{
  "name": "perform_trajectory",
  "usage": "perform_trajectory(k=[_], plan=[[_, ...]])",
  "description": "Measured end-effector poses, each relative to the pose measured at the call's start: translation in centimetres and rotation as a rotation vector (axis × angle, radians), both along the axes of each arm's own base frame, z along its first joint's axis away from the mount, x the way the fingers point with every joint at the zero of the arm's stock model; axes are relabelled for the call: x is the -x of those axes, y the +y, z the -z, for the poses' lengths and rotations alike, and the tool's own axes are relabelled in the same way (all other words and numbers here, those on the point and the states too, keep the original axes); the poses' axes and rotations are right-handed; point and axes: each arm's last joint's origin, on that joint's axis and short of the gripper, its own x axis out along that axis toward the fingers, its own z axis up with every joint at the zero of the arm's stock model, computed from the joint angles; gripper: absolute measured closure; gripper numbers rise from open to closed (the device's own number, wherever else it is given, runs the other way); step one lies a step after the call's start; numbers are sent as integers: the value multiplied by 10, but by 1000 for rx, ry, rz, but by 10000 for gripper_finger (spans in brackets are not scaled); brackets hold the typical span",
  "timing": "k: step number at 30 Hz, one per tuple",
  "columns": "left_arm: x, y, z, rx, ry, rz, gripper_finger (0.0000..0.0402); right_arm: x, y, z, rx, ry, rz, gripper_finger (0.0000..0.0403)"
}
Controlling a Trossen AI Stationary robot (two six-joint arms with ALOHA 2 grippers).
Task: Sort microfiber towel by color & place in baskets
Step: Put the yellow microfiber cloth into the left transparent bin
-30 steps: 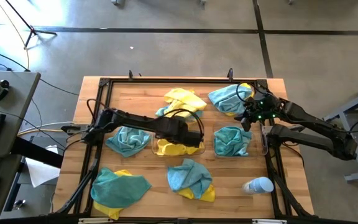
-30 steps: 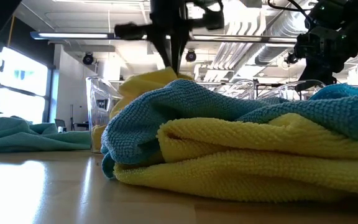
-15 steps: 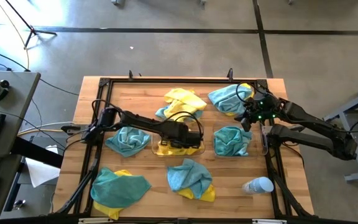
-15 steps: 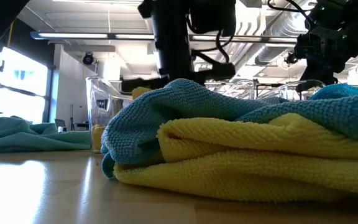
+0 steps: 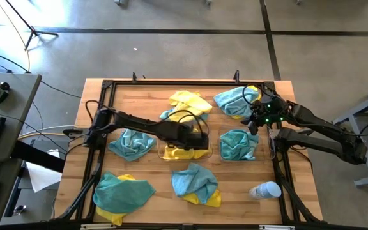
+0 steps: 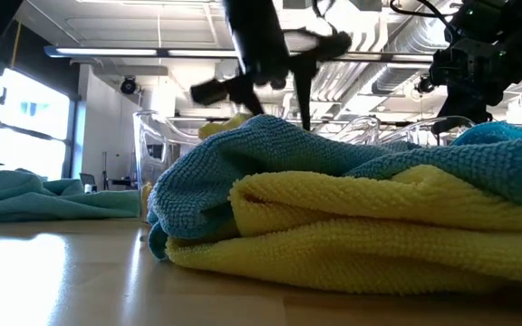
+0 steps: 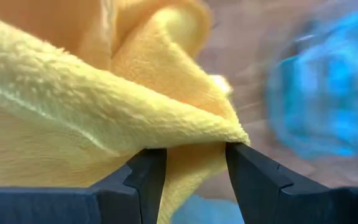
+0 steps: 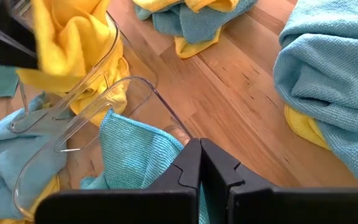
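A clear basket at the table's middle holds a crumpled yellow towel. My left gripper hangs just above it, open, with a fold of the yellow towel between its fingertips. A second clear basket to the right holds a teal towel. My right gripper waits shut beyond that basket's far right corner, above the table, and nothing is between its fingers. My left gripper's open fingers point steeply down and stand on either side of a raised fold of the yellow towel. The towel rests in the basket. Whether the fingers still touch the fold, I cannot tell.
Loose towels lie around: a yellow and teal heap at the far side, a teal one over yellow at far right, a teal one left of the baskets, two mixed heaps near the front. A white bottle lies at front right. A black frame rims the table.
My left gripper has sunk into the left basket with the yellow towel, tipped more steeply downward and opened, then come up a little. The yellow towel, which hung bunched above the basket's rim, has dropped lower into the basket.
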Motion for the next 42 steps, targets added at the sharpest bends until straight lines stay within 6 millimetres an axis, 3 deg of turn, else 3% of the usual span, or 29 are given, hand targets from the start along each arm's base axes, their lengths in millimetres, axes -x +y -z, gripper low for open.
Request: perform_trajectory(k=[4, 7, 17, 24, 29, 42], plan=[[9, 0, -31, -71, -61, -23, 245, 0, 0, 0, 0, 0, 0, 403], [15, -1, -42, -97, -79, -32, 245, 0, 0, 0, -1, 0, 0, 403], [35, 0, -36, -33, 113, -121, 245, 0, 0, 0, -1, 0, 0, 403], [35, 6, -37, -174, 68, -204, 245, 0, 0, 0, -1, 0, 1, 403], [26, 6, -16, -151, 115, -202, 245, 0, 0, 0, -1, 0, 1, 403], [2, -6, 66, 5, 277, -240, 245, 0, 0, 0, -1, 1, 2, 403]])
